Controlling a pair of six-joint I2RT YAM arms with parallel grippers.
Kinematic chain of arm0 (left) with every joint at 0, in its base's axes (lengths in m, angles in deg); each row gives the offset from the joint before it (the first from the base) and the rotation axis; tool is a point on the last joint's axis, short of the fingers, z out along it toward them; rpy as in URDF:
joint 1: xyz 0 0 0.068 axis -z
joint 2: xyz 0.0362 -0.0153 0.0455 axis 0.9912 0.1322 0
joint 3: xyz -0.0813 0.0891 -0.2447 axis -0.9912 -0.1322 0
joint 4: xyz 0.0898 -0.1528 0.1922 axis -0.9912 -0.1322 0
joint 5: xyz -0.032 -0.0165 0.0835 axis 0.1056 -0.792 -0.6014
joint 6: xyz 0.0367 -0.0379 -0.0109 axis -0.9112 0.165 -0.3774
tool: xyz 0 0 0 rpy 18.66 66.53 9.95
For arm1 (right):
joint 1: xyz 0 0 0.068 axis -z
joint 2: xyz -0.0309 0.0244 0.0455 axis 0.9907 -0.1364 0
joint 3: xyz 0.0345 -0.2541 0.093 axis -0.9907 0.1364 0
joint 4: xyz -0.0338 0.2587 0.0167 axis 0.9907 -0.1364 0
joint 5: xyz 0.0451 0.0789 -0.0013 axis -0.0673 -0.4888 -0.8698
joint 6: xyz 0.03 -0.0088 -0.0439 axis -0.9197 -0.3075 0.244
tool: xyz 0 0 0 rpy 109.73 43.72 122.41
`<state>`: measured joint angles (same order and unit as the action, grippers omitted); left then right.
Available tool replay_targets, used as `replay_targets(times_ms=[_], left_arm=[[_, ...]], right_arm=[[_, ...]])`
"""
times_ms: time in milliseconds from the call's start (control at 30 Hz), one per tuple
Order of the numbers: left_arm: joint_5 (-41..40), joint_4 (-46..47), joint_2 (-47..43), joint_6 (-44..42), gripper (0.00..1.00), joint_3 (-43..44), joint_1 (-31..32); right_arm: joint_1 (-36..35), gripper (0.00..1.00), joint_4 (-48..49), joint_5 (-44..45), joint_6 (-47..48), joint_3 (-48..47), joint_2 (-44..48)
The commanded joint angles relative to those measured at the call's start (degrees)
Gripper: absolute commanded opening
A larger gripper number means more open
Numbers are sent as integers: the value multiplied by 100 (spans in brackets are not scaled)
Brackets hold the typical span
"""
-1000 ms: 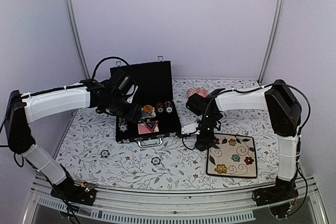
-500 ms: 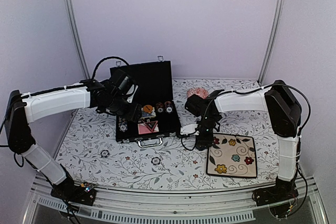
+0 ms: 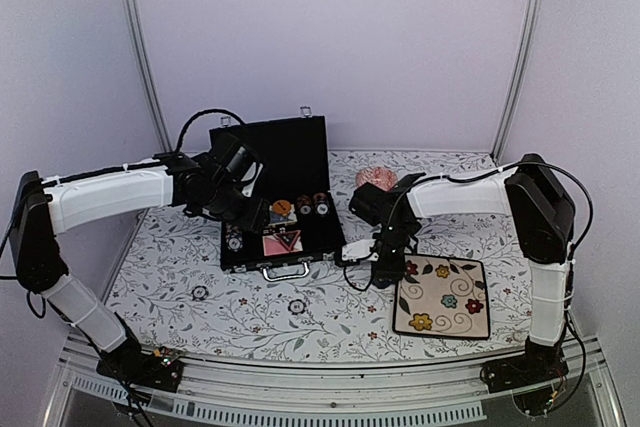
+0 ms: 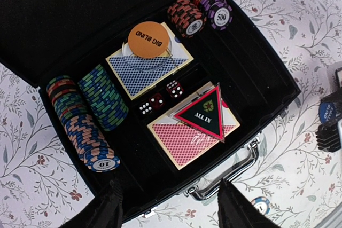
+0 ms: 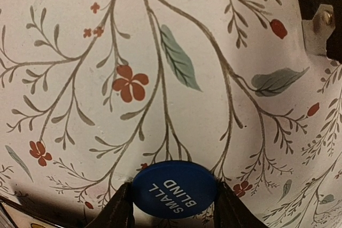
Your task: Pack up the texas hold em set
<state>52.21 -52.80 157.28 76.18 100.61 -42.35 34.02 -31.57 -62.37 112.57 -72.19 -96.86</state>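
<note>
From above, the open black case (image 3: 285, 152) sits mid-frame on the flowered tabletop (image 3: 200, 277), the right tool (image 3: 384, 269) low at its right, beside a cream plate (image 3: 443, 297). Left wrist: the left tool (image 4: 168, 212) gapes wide, empty, over chips (image 4: 104, 97), card decks (image 4: 187, 134) and dice (image 4: 173, 88) inside. Right wrist: the right tool pinches the blue button (image 5: 175, 189), bottom centre.

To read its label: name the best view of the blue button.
Right wrist: the blue button, close-up in the right pincer, SMALL BLIND legible. Left wrist catches a blue sliver at its edge; top external, too small to tell.
</note>
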Motion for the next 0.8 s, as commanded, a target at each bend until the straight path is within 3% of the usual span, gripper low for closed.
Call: replay_targets(times_ms=[0,400,767], left_arm=[[-75,114,0,119,61,-126,-123],[-366,-133,-479,465,60,-307,-469],[-390,-181,-1068,611,60,-503,-703]], right_arm=[[-111,45,-260,-15,-41,-176,-156],[-158,45,-287,-1043,37,-2223,-419],[-525,47,868,-1279,-487,-3916,-1573]])
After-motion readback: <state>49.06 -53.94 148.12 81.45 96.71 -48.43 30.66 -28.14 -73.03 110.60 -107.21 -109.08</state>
